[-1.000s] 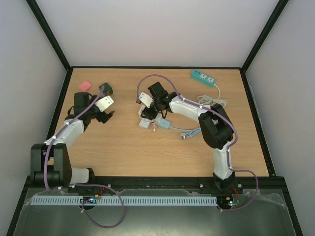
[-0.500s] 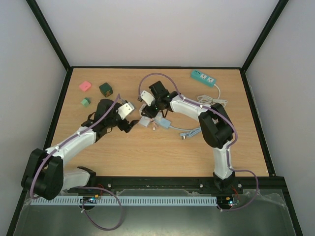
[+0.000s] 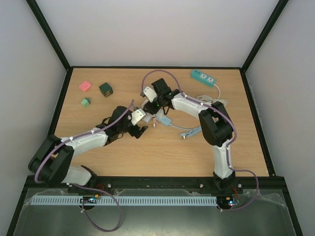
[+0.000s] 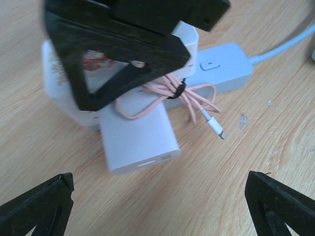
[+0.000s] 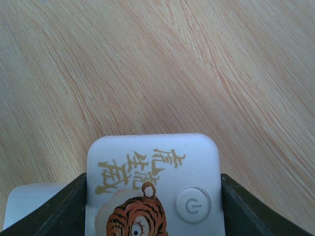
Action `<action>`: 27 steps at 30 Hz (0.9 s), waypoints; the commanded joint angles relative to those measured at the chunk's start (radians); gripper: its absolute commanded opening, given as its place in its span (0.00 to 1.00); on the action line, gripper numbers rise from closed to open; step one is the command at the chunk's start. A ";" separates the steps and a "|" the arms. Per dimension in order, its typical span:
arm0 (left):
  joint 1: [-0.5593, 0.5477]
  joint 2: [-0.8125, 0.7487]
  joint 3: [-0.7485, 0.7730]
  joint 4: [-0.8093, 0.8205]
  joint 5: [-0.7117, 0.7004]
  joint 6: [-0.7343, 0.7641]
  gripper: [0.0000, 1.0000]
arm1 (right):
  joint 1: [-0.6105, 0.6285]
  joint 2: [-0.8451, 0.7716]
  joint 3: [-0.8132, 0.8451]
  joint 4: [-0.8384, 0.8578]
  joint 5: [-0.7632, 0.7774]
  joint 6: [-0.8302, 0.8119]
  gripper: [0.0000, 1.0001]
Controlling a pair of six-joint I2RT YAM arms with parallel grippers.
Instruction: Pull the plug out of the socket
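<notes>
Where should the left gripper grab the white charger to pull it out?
Probably pinch the white charger by its flat sides near the free end, approaching from that end: it juts straight out of the tiger socket cube, and the pink cable crowds its base.

The socket (image 5: 152, 187) was a white rounded box with a tiger picture and a round power button on its face. The plug (image 4: 140, 135), a flat white block, sat pushed into the socket's side, its pink cable (image 4: 189, 98) bundled just beside the socket.
</notes>
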 commanded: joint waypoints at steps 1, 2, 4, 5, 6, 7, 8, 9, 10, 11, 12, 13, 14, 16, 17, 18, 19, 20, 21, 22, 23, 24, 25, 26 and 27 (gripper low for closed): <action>-0.033 0.055 0.034 0.084 -0.054 -0.031 0.96 | -0.050 0.068 -0.025 -0.016 0.157 -0.036 0.15; -0.037 0.071 0.051 0.080 -0.059 -0.035 0.95 | -0.051 0.067 -0.025 -0.016 0.154 -0.036 0.15; -0.044 0.108 0.077 0.070 -0.083 -0.046 0.92 | -0.050 0.069 -0.026 -0.016 0.151 -0.033 0.15; -0.045 0.128 0.088 0.063 -0.093 -0.056 0.91 | -0.050 0.069 -0.027 -0.016 0.150 -0.033 0.15; -0.045 0.152 0.100 0.057 -0.104 -0.064 0.90 | -0.050 0.069 -0.026 -0.016 0.151 -0.035 0.15; -0.048 0.162 0.109 0.049 -0.110 -0.068 0.89 | -0.050 0.069 -0.026 -0.015 0.151 -0.035 0.15; -0.050 0.170 0.114 0.051 -0.116 -0.072 0.88 | -0.050 0.070 -0.026 -0.015 0.151 -0.035 0.15; -0.050 0.176 0.116 0.056 -0.122 -0.078 0.87 | -0.050 0.070 -0.024 -0.016 0.149 -0.036 0.15; -0.051 0.183 0.121 0.061 -0.130 -0.086 0.86 | -0.051 0.069 -0.024 -0.015 0.147 -0.037 0.15; -0.050 0.190 0.125 0.063 -0.136 -0.092 0.85 | -0.050 0.069 -0.022 -0.017 0.147 -0.039 0.15; -0.050 0.195 0.126 0.068 -0.141 -0.097 0.84 | -0.050 0.070 -0.023 -0.018 0.148 -0.041 0.15; -0.050 0.196 0.123 0.081 -0.138 -0.096 0.83 | -0.050 0.070 -0.021 -0.020 0.149 -0.046 0.15; -0.051 0.194 0.116 0.098 -0.128 -0.089 0.83 | -0.052 0.069 -0.022 -0.022 0.150 -0.049 0.15; -0.050 0.190 0.098 0.141 -0.117 -0.076 0.83 | -0.051 0.067 -0.024 -0.024 0.151 -0.054 0.15; -0.051 0.193 0.096 0.156 -0.115 -0.072 0.83 | -0.051 0.065 -0.026 -0.023 0.152 -0.056 0.15; -0.051 0.199 0.098 0.157 -0.113 -0.069 0.82 | -0.051 0.066 -0.027 -0.022 0.153 -0.056 0.15; -0.050 0.206 0.102 0.155 -0.109 -0.067 0.82 | -0.051 0.066 -0.027 -0.022 0.155 -0.058 0.15; -0.051 0.214 0.104 0.155 -0.104 -0.067 0.81 | -0.052 0.066 -0.028 -0.023 0.157 -0.058 0.15; -0.050 0.222 0.106 0.154 -0.099 -0.067 0.81 | -0.052 0.066 -0.027 -0.023 0.161 -0.058 0.15; -0.050 0.230 0.112 0.151 -0.096 -0.067 0.81 | -0.052 0.068 -0.026 -0.021 0.165 -0.059 0.15; -0.051 0.239 0.117 0.149 -0.100 -0.071 0.81 | -0.052 0.069 -0.024 -0.021 0.169 -0.060 0.15; -0.048 0.246 0.118 0.154 -0.101 -0.075 0.81 | -0.052 0.071 -0.023 -0.021 0.175 -0.064 0.15; -0.043 0.250 0.112 0.164 -0.095 -0.076 0.81 | -0.052 0.072 -0.020 -0.022 0.181 -0.070 0.15; -0.037 0.250 0.095 0.189 -0.088 -0.076 0.81 | -0.053 0.074 -0.019 -0.023 0.186 -0.077 0.15; -0.031 0.246 0.074 0.221 -0.076 -0.075 0.82 | -0.055 0.074 -0.019 -0.023 0.190 -0.085 0.15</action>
